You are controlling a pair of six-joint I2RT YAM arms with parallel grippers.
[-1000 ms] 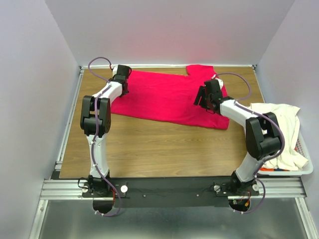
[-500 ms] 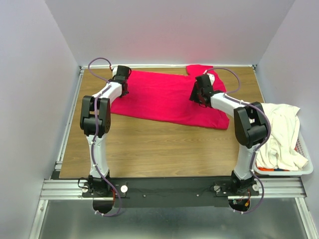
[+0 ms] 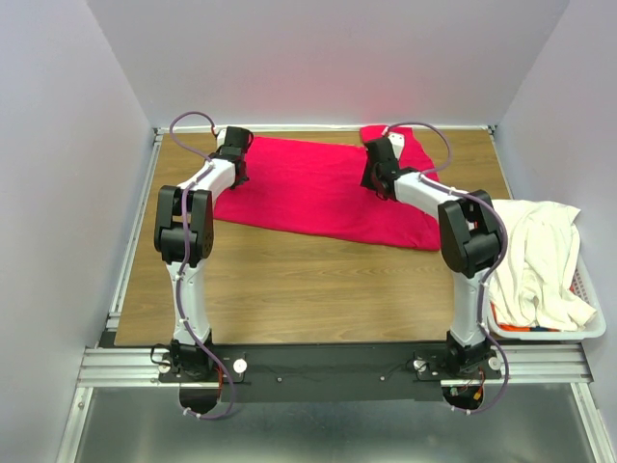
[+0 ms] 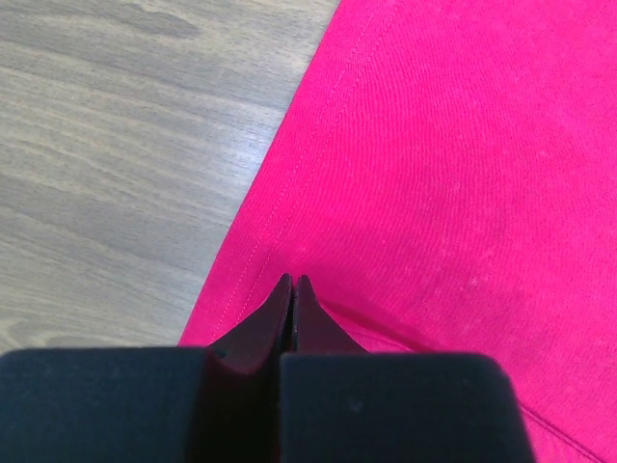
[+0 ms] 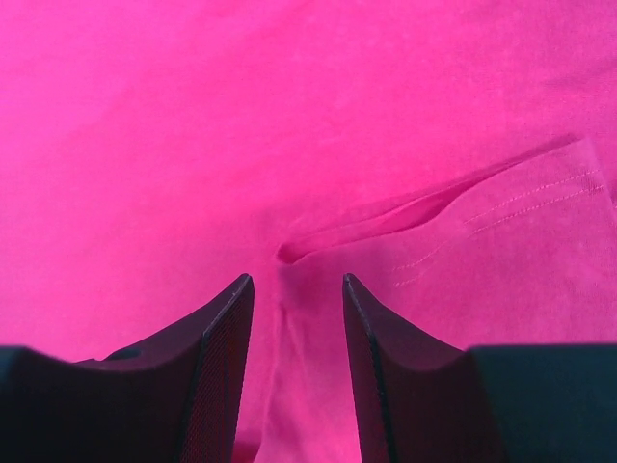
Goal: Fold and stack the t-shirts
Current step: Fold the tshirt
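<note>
The crimson-red t-shirt (image 3: 308, 188) lies spread flat across the far half of the table. My left gripper (image 3: 234, 156) is at the shirt's far left edge. In the left wrist view its jaws (image 4: 292, 282) are shut, with the tips pressed into the red cloth (image 4: 443, 174) just inside the stitched hem. My right gripper (image 3: 376, 174) is low over the shirt's far right part, near the sleeve. In the right wrist view it (image 5: 296, 282) is open, with a fold and a sleeve hem (image 5: 521, 198) just ahead. The cream-white t-shirt (image 3: 540, 256) is heaped at the right.
The cream shirt sits in a white slatted laundry basket (image 3: 590, 323) off the table's right edge. Bare wooden tabletop (image 3: 318, 280) lies between the red shirt and the arm bases. Walls close in the back and both sides.
My right gripper has moved away from me and to the left over the red shirt, from its right part toward the far sleeve. The left arm has not moved.
</note>
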